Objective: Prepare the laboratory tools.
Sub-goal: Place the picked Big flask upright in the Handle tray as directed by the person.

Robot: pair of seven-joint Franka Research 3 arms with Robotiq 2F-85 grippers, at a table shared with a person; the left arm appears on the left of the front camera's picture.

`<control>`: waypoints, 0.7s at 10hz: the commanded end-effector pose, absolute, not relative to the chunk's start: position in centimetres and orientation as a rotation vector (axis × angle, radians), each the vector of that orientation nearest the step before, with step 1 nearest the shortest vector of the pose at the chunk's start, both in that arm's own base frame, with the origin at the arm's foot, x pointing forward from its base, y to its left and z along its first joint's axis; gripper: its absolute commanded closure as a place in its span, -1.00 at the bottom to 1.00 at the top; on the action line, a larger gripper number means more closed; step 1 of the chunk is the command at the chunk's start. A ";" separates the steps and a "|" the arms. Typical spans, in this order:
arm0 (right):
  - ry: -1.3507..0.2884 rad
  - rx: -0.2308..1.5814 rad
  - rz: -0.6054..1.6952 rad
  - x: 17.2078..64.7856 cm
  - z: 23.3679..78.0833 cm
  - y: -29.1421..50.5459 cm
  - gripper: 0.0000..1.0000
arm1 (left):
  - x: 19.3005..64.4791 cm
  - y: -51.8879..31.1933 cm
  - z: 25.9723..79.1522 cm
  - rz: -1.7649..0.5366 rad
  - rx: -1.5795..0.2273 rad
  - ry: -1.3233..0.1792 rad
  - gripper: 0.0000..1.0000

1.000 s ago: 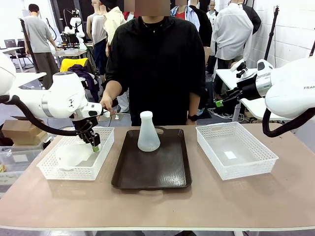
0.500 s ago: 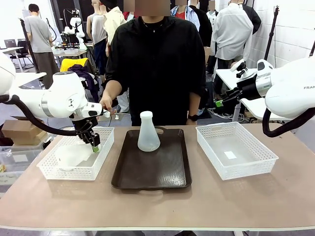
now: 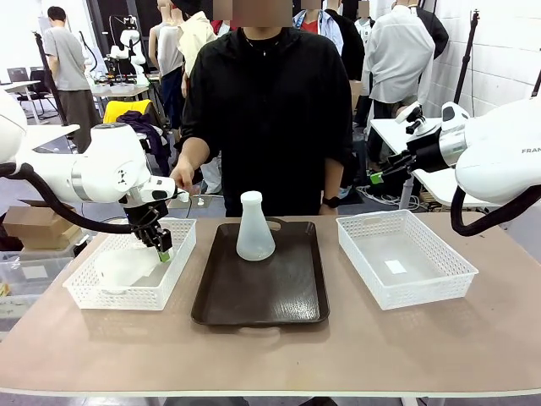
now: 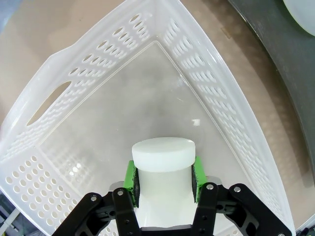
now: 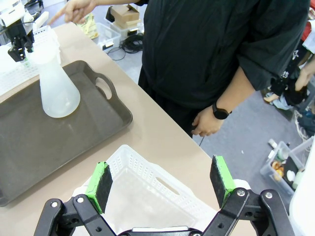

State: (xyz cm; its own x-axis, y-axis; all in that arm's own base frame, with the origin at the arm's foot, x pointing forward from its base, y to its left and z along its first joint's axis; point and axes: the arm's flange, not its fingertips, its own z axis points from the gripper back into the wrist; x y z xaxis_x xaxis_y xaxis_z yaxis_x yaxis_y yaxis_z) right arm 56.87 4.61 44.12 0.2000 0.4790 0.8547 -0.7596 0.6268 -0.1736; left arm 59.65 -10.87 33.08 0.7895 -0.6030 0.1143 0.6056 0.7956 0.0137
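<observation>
One translucent white flask [image 3: 254, 228] stands upright at the far end of the dark tray [image 3: 262, 292]; it appears again as the flask [image 5: 56, 86] in the right wrist view. A second flask [image 3: 122, 265] lies tilted inside the left white basket [image 3: 93, 296]. My left gripper [image 3: 161, 247] is shut on its neck. In the left wrist view the green pads [image 4: 130, 177] of my left gripper [image 4: 164, 176] press both sides of the flask neck [image 4: 163, 153]. My right gripper [image 5: 160, 182] hangs open above the right basket [image 5: 147, 184], holding nothing; it is the right gripper [image 3: 377, 178] raised at the right in the front view.
A person stands at the far side, one hand [image 3: 183, 178] pointing toward the left basket, the other hand [image 5: 206, 123] hanging by the table edge. The right basket [image 3: 406, 258] holds only a small label. Bare tabletop [image 3: 270, 355] lies in front of the tray.
</observation>
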 end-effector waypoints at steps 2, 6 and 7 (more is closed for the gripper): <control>-1.043 0.308 0.900 57.0 44.3 4.5 -1.00 | 59.8 -10.8 33.0 -0.654 -0.021 -0.127 1.00; -1.043 0.308 0.900 57.0 44.3 4.5 -1.00 | 59.8 -10.8 33.0 -0.654 -0.021 -0.127 1.00; -1.043 0.308 0.900 57.0 44.3 4.5 -1.00 | 59.8 -10.8 33.0 -0.654 -0.021 -0.127 1.00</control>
